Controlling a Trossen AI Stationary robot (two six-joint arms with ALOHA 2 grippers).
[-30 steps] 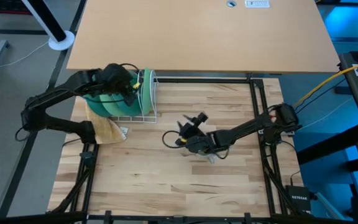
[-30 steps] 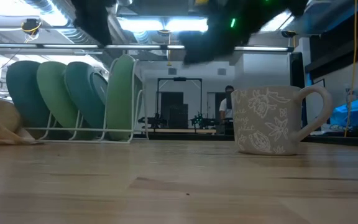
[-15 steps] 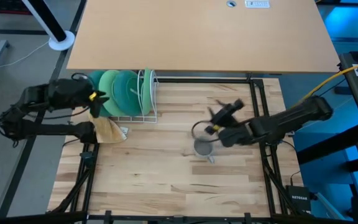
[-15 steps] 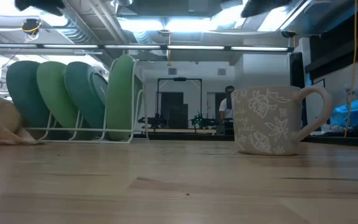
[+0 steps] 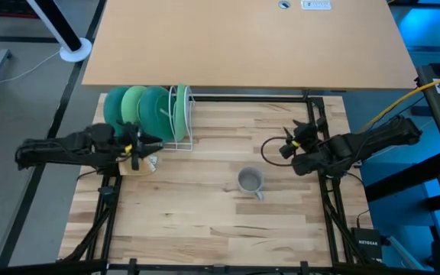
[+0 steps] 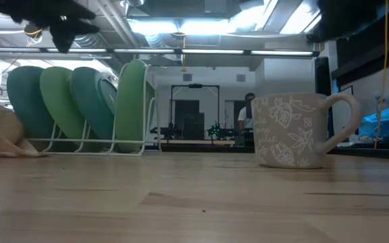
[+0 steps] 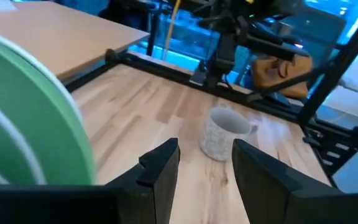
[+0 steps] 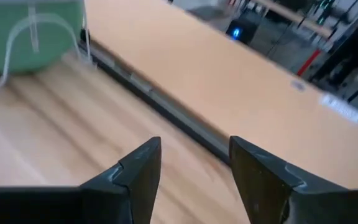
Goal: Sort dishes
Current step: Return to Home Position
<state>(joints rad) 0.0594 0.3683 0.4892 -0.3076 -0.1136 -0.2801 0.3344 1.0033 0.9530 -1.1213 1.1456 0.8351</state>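
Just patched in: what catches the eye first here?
Green plates stand on edge in the white rack on the left of the table. A lone grey mug sits mid-table, untouched: the open left tool hangs by the rack, the open right tool near the right edge.

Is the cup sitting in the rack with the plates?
No, the mug stands by itself on the wooden table, well apart from the white rack that holds the plates.
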